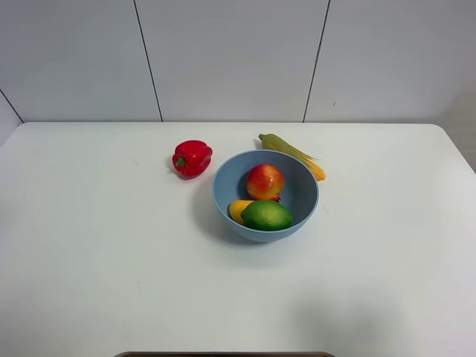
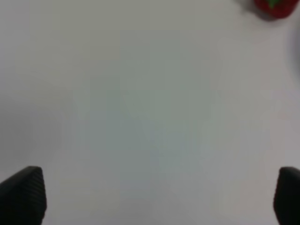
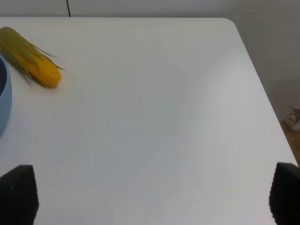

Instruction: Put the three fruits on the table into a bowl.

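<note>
The light-blue bowl [image 1: 305, 195] stands on the white table [image 1: 89, 253] near its middle. Inside it lie the red apple-like fruit [image 1: 265, 181], the green lime-like fruit [image 1: 266, 216] and the yellow-orange mango-like fruit [image 1: 239, 209], partly hidden under the lime. Neither arm shows in the exterior high view. My left gripper [image 2: 154, 199] is open and empty over bare table. My right gripper [image 3: 152, 197] is open and empty over bare table; the bowl's rim [image 3: 3, 101] sits at that view's edge.
A red bell pepper [image 1: 192, 158] lies left of the bowl and also shows in the left wrist view [image 2: 276, 7]. A green-husked corn cob [image 1: 291, 153] lies behind the bowl, also in the right wrist view [image 3: 32, 63]. The table's right edge [image 3: 262, 93] is near.
</note>
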